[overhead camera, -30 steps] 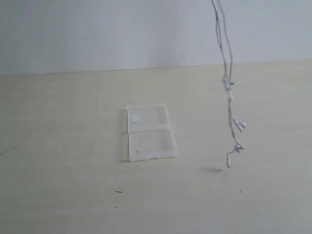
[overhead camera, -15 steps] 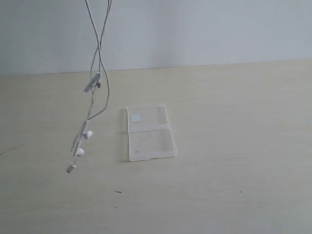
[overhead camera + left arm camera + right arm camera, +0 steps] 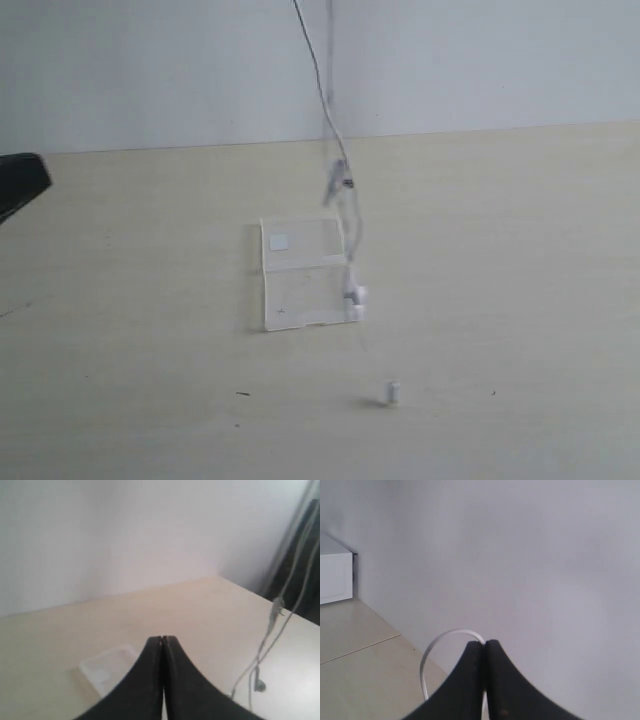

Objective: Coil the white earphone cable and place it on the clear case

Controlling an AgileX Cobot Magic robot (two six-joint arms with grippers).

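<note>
The white earphone cable (image 3: 325, 95) hangs doubled from above the exterior view's top edge. Its inline piece (image 3: 337, 180) is over the clear case (image 3: 300, 272), its two earbuds (image 3: 356, 296) dangle at the case's right edge, and its plug end (image 3: 392, 392) sits low near the table in front. My right gripper (image 3: 484, 642) is shut on a loop of the cable (image 3: 432, 652), high up and out of the exterior view. My left gripper (image 3: 162, 638) is shut with nothing in it; the case (image 3: 107, 665) lies beyond it and the cable (image 3: 272, 625) hangs to one side.
A black arm part (image 3: 20, 185) enters at the exterior view's left edge. A white box (image 3: 335, 575) stands by the wall in the right wrist view. The pale wooden table (image 3: 500, 250) spreads around the case.
The hanging cable swung from the far right to the left of the case, and now hangs over the case's right side. The black arm part has appeared at the left edge.
</note>
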